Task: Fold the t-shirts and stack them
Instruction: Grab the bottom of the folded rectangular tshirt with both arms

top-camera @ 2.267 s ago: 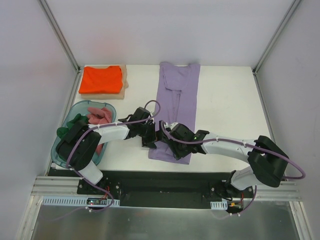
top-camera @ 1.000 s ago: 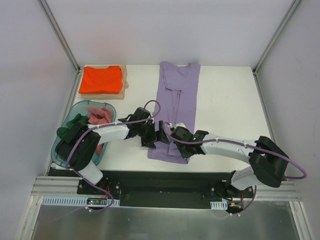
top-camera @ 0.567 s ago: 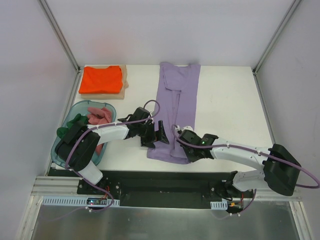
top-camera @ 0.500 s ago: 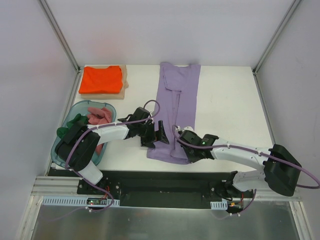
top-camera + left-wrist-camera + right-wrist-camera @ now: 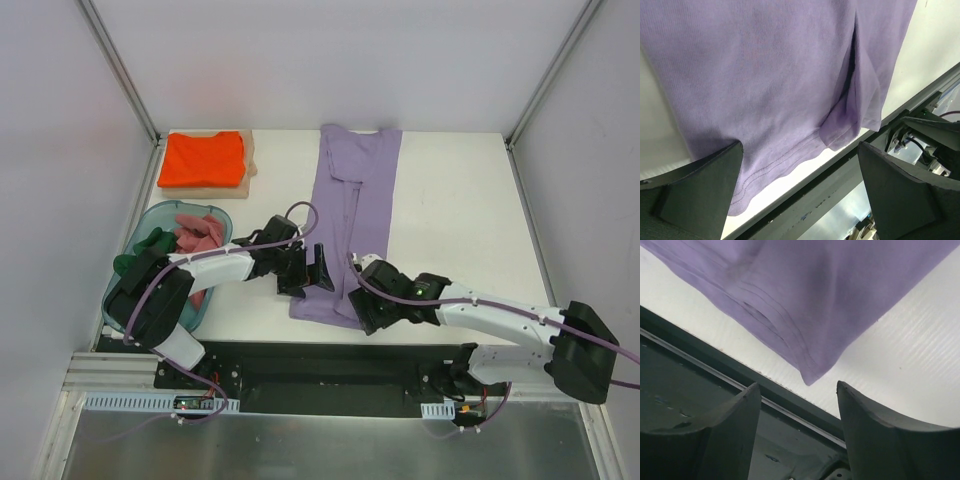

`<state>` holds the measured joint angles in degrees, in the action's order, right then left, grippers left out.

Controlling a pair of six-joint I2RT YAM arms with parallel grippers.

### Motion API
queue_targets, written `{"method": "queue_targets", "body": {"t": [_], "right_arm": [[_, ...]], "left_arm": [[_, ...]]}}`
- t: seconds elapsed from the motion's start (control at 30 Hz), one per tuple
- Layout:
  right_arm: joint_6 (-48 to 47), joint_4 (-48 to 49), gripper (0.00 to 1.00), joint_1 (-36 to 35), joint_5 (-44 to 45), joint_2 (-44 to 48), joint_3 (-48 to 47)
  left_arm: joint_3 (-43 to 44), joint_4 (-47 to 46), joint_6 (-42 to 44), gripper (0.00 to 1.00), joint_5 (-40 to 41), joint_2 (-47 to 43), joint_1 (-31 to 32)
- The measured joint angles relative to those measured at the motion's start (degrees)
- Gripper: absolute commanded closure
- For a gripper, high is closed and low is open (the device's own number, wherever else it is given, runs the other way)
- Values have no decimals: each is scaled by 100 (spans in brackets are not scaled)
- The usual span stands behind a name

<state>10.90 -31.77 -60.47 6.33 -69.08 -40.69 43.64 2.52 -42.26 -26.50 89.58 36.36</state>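
Purple shirt: is lying flat on the table as a long, narrow strip, folded lengthwise and running from the far edge towards the near edge, with its stitched hem at the near end.
Hem, left wrist view: the purple shirt is filling most of the view. A lengthwise fold is opening into a small loose flap near one hem corner.
Hem corner, right wrist view: the purple shirt is ending in a pointed corner on the white surface, close to the table's near edge.
Left gripper: is reaching in from the left over the near end of the strip. In its own view the left gripper is showing its fingers spread wide, with the hem lying between them. Whether they are touching the cloth cannot be told.
Right gripper: is sitting at the near right corner of the strip. In its own view the right gripper is showing its fingers parted, the corner lying in the gap and nothing being pinched.
Orange shirt: is lying folded on the board at the far left corner.
Tub: is standing at the left edge, holding the pink shirt and the green shirt, both bunched up.
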Motion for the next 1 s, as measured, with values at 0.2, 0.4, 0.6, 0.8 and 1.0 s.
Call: {"method": "queue_targets", "body": {"t": [0.2, 0.4, 0.6, 0.8, 1.0], "right_arm": [[-122, 579, 49, 0, -181, 101, -15], [-144, 901, 52, 0, -166, -876, -378], [-177, 1215, 52, -2, -109, -1613, -761], [-240, 1576, 52, -44, -319, -1899, -597], [-409, 1617, 38, -240, -431, -1711, -579]], "left_arm": [[-83, 149, 90, 1, 44, -164, 0], [-101, 160, 98, 1, 52, -175, 0], [-162, 146, 98, 1, 70, -247, 0], [-328, 264, 98, 1, 184, -518, 0], [-352, 448, 120, 1, 304, -870, 0]]}}
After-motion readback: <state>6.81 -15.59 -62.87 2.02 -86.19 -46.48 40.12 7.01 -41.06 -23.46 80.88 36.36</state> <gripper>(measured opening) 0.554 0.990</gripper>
